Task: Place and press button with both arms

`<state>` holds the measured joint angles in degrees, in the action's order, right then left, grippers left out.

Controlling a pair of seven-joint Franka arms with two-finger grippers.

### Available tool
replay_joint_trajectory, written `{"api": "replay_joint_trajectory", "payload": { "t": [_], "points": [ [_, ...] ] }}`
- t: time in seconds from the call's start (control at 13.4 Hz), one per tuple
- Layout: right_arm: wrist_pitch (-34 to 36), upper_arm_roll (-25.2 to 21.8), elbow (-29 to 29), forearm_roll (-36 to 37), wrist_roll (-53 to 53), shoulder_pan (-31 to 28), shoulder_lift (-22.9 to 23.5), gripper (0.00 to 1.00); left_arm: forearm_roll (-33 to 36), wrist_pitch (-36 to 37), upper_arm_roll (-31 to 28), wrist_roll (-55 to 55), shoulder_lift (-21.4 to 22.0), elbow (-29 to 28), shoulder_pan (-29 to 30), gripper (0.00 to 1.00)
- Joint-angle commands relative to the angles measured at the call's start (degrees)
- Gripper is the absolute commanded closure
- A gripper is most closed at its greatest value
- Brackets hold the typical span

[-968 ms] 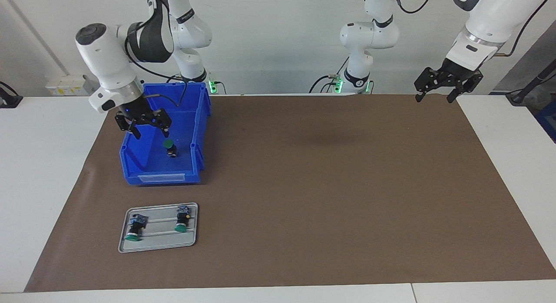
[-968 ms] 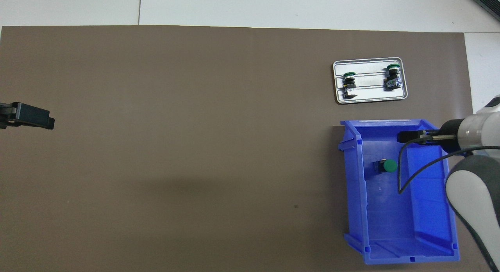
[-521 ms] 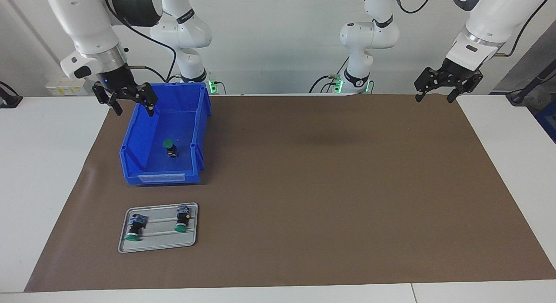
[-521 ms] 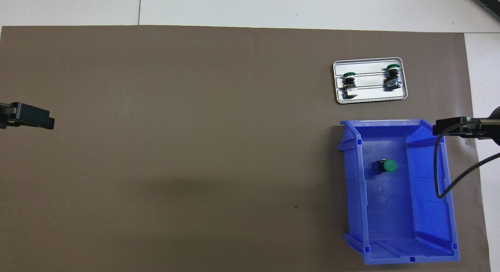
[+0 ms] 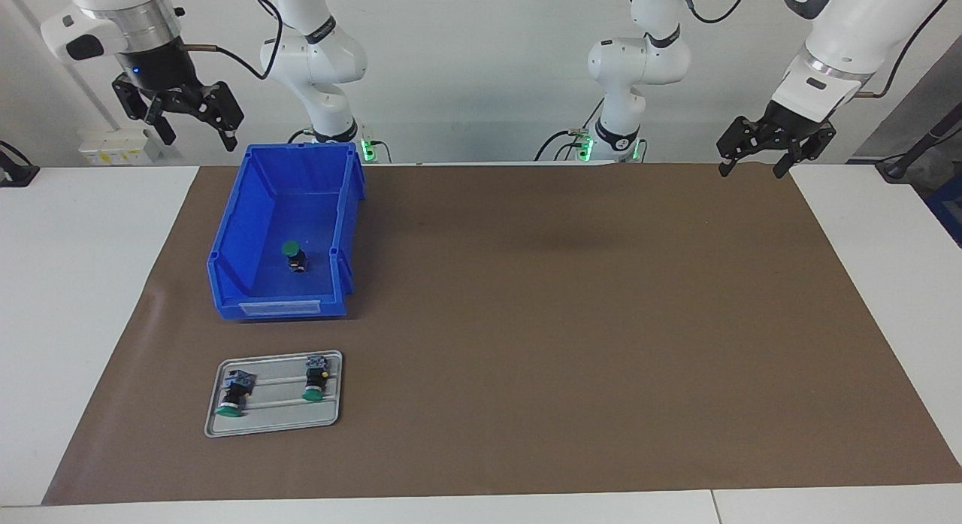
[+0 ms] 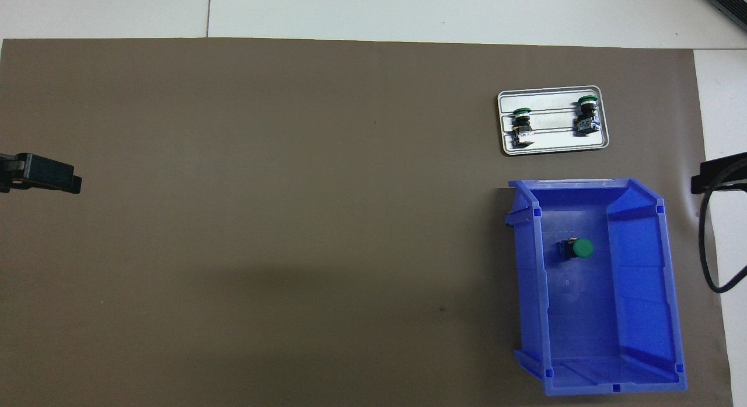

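Observation:
One green-capped button (image 5: 294, 257) (image 6: 578, 248) stands on the floor of the blue bin (image 5: 278, 307) (image 6: 528, 278). Two more buttons (image 5: 234, 395) (image 5: 314, 384) lie on the grey tray (image 5: 274, 419) (image 6: 554, 145), farther from the robots than the bin. My right gripper (image 5: 197, 137) hangs open and empty, high up over the bin. The left gripper (image 5: 751, 169) is open and empty too, raised over the mat at the left arm's end, where that arm waits.
A brown mat (image 5: 571, 321) covers most of the white table (image 5: 83, 283). Bin and tray both sit at the right arm's end. A black cable (image 6: 709, 249) from the right arm loops beside the bin.
My right gripper has risen out of the bin, almost straight up, still open and empty. The button in the bin has stayed put. The left arm has not moved.

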<state>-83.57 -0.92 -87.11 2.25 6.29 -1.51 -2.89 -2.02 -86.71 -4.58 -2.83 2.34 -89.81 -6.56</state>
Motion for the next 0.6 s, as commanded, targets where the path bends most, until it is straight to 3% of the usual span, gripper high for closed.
{"api": "replay_joint_trajectory", "payload": {
  "t": [0.0,0.52],
  "points": [
    [-1.0,0.4,-2.8,-0.1,0.7,-0.5,-1.6,0.0,0.7,-0.7,0.2,0.7,1.7,-2.0,0.1,0.0],
    [1.2,0.6,-1.0,-1.9,0.7,-0.3,0.2,0.0,0.7,-0.7,0.2,0.7,1.7,-2.0,0.1,0.0]
  ]
}}
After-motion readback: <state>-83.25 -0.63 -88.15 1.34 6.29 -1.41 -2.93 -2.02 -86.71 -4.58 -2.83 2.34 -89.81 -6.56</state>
